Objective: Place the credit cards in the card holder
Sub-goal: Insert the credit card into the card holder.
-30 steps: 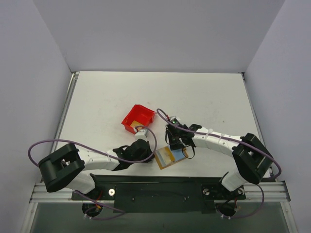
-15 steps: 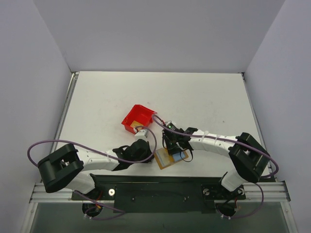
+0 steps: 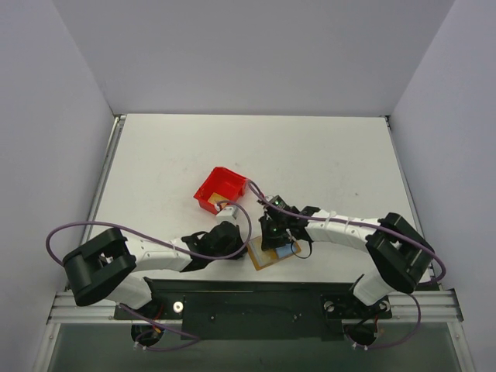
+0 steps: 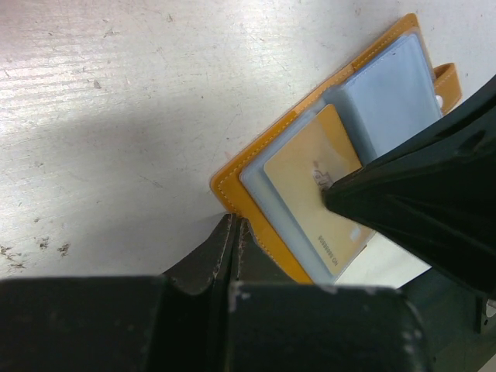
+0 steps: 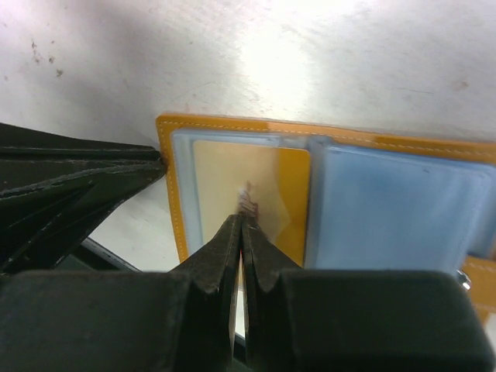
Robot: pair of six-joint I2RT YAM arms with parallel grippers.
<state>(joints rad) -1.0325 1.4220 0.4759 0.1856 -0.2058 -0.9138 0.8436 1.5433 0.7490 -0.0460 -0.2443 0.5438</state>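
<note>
My left gripper (image 4: 235,226) clenched, tips at corner edge of card holder (image 4: 229,195); right gripper (image 5: 242,223) clenched, tips on credit card (image 5: 221,174); red bin (image 3: 219,186) near behind

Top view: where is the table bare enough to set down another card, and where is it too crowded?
Bare: the far half of the table beyond the red bin, the strip between bin and left rail, and the patch beyond the right arm. Crowded: near centre, where left gripper and right gripper meet on the open card holder.
</note>
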